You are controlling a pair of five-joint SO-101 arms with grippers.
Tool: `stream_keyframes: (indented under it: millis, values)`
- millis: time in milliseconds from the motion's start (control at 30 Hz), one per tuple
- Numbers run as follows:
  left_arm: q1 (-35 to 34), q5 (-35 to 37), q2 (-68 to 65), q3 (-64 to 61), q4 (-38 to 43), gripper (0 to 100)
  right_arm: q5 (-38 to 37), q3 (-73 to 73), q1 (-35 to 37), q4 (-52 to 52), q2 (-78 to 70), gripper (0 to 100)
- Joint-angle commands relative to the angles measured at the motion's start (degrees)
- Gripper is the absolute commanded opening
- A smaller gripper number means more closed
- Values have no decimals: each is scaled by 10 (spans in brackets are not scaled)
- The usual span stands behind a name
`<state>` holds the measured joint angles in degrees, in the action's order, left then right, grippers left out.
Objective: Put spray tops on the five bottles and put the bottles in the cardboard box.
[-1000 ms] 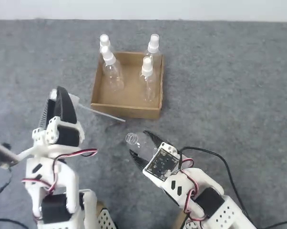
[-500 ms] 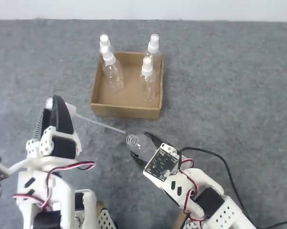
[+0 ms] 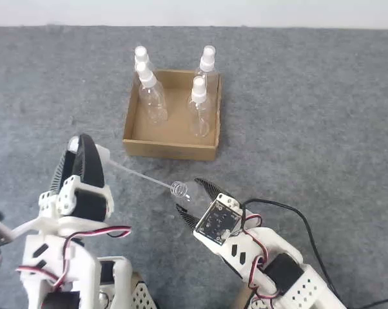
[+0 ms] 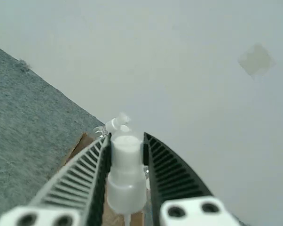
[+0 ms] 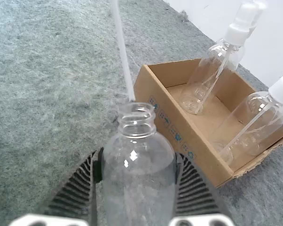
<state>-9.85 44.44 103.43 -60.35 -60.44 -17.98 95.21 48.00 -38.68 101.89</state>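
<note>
My left gripper [image 3: 82, 145] is shut on a white spray top [image 3: 73, 143], seen between its black fingers [image 4: 92, 165] in the left wrist view as the spray top [image 4: 126, 162]. The spray top's thin dip tube [image 3: 139, 174] slants down to the open mouth of a clear bottle [image 3: 179, 188]. My right gripper [image 3: 187, 194] is shut on that bottle [image 5: 137, 174], held tilted just in front of the cardboard box [image 3: 170, 149]. In the right wrist view the tube [image 5: 122, 56] ends at the bottle's rim.
Several clear bottles with spray tops [image 3: 199, 90] stand in the cardboard box [image 5: 174, 127] at the back middle. Grey carpet lies open to the right and left of the box. A black cable [image 3: 291, 212] trails from the right arm.
My left arm has shifted and swung the spray top's tube forward, from near the box's front wall down to the bottle's mouth. The right arm and bottle have stayed still.
</note>
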Motion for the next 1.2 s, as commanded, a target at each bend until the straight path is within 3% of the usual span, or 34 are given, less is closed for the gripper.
stream_keyframes:
  millis: [0, 367, 633, 1167]
  values:
    - [25, 4, 13, 9, 2, 11, -8, 12, 5, -3, 6, 17]
    - [28, -11, 13, 3, 4, 11, -8, 12, 5, -3, 9, 17]
    - [23, -11, 13, -36, 56, 11, -8, 12, 5, -3, 8, 17]
    - [21, -12, 13, -36, 56, 11, -8, 12, 4, -4, 6, 17]
